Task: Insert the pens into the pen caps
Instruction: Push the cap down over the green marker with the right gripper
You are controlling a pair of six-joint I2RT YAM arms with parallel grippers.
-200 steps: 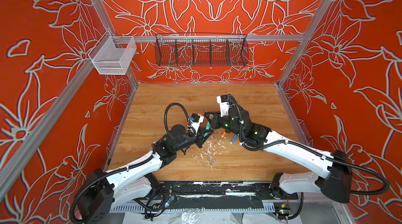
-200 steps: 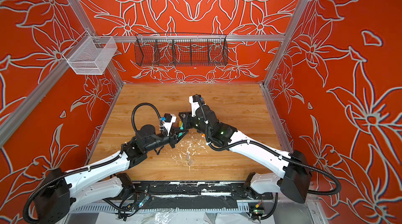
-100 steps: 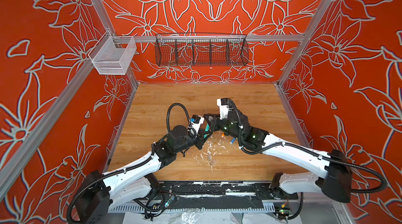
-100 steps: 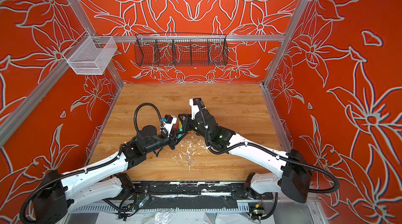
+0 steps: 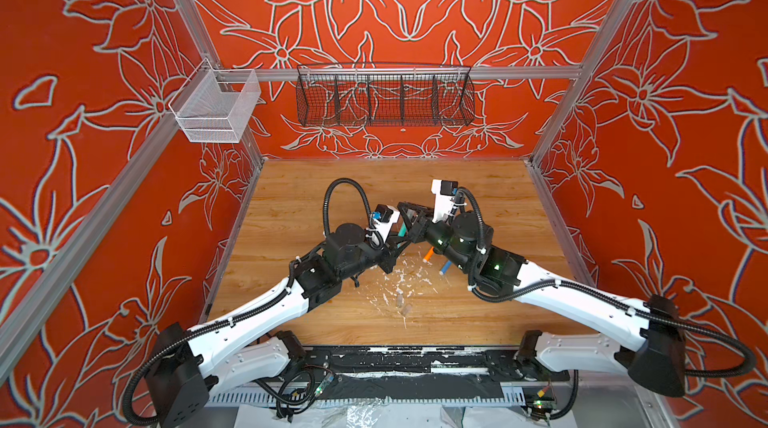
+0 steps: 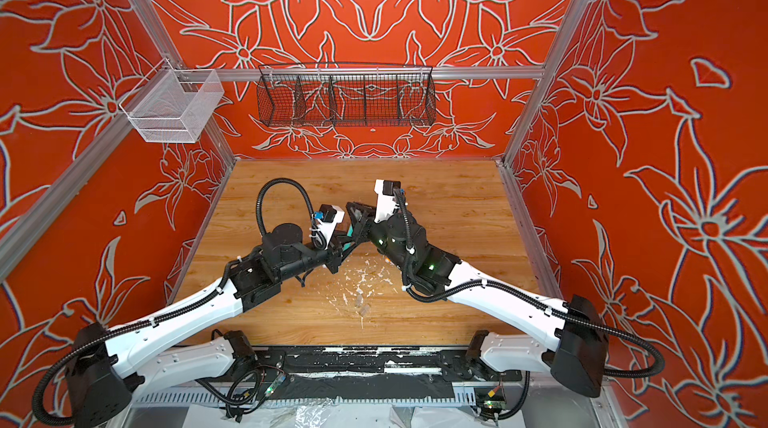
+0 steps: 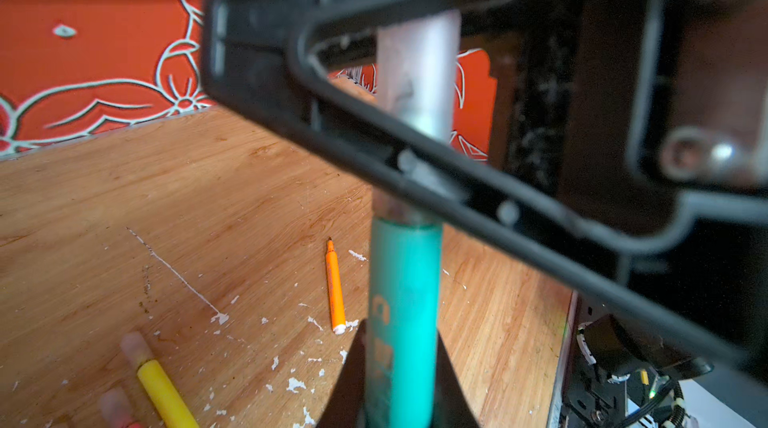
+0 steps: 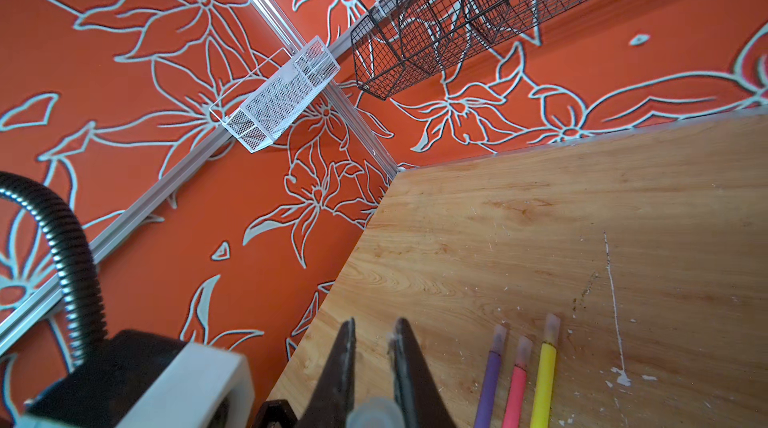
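Observation:
My left gripper is shut on the green pen, which also shows in both top views. The pen's tip end meets a clear pen cap, and my right gripper is shut on that cap deep between its black fingers. One finger hides how far the tip sits in the cap. Purple, pink and yellow pens lie side by side with caps on. An orange pen and a blue pen lie uncapped under the right arm.
Two loose clear caps lie among white flecks on the wooden table, toward its front. A black wire basket and a white mesh basket hang on the walls above the table.
Both grippers have stayed shut and close together above the table's middle. The joined pair has risen slightly.

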